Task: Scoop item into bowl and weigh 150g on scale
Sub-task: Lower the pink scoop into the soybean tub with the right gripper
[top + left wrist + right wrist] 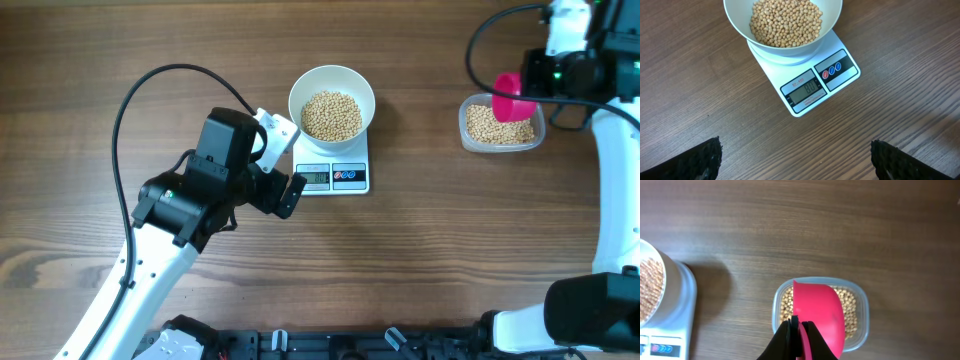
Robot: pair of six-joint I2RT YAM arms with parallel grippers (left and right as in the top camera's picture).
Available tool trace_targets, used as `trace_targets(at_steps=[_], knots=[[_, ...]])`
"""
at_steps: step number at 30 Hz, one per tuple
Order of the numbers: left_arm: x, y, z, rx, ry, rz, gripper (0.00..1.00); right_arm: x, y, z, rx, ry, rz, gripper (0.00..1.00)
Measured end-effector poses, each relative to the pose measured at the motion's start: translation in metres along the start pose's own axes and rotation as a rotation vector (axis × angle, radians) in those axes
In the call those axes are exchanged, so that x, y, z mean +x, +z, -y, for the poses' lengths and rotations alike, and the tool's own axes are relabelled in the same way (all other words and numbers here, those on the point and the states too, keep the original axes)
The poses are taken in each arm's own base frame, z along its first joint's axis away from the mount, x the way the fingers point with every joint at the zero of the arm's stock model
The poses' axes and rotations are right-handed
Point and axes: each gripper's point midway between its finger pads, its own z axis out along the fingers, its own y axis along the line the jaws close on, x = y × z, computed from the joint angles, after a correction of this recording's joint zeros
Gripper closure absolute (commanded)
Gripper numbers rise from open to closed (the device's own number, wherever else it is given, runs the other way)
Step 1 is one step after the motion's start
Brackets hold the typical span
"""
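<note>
Beans [785, 22] heaped in white bowl [737, 22], bowl centred on scale [772, 72]; more in clear tub [863, 315], well apart on robot's right. Display [805, 89] digits blurred, maybe 80. Right gripper [799, 326] jaws pinch handle of pink scoop [820, 310] over tub. Left gripper [795, 165] jaws spread wide, empty, near scale front. Step, likely: load scoop. Take small loads, tip slowly over bowl centre, watch display, avoid nudging scale.

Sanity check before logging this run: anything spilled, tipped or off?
Nothing stands out. Beans sit inside the bowl on the scale and in the clear tub, none loose on the table. The right tool holds the pink scoop over the tub.
</note>
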Motion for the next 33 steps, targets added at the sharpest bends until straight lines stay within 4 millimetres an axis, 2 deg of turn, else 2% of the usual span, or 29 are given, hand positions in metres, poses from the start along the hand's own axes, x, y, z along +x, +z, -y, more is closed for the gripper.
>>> trace_targets(at_steps=[3, 7, 11, 13, 17, 20, 22, 26, 33], knots=[[0.000, 0.000, 0.000, 0.000, 0.000, 0.000, 0.00, -0.003, 0.002, -0.017, 0.017, -0.138, -0.004, 0.96], [0.000, 0.000, 0.000, 0.000, 0.000, 0.000, 0.00, -0.002, 0.004, -0.022, 0.094, -0.231, -0.031, 0.95], [0.000, 0.000, 0.000, 0.000, 0.000, 0.000, 0.00, 0.018, 0.041, -0.002, 0.233, -0.201, -0.173, 0.96], [0.000, 0.000, 0.000, 0.000, 0.000, 0.000, 0.00, 0.022, 0.054, 0.007, 0.281, -0.187, -0.202, 0.95], [0.000, 0.000, 0.000, 0.000, 0.000, 0.000, 0.00, 0.017, 0.067, 0.022, 0.372, -0.168, -0.197, 0.95], [0.000, 0.000, 0.000, 0.000, 0.000, 0.000, 0.00, 0.022, 0.076, 0.028, 0.409, -0.144, -0.220, 0.95], [0.000, 0.000, 0.000, 0.000, 0.000, 0.000, 0.00, 0.024, 0.080, 0.025, 0.410, -0.149, -0.229, 0.95], [0.000, 0.000, 0.000, 0.000, 0.000, 0.000, 0.00, 0.041, 0.102, 0.019, 0.402, -0.163, -0.275, 0.96], [0.000, 0.000, 0.000, 0.000, 0.000, 0.000, 0.00, 0.060, 0.120, -0.014, 0.319, -0.211, -0.300, 0.96]])
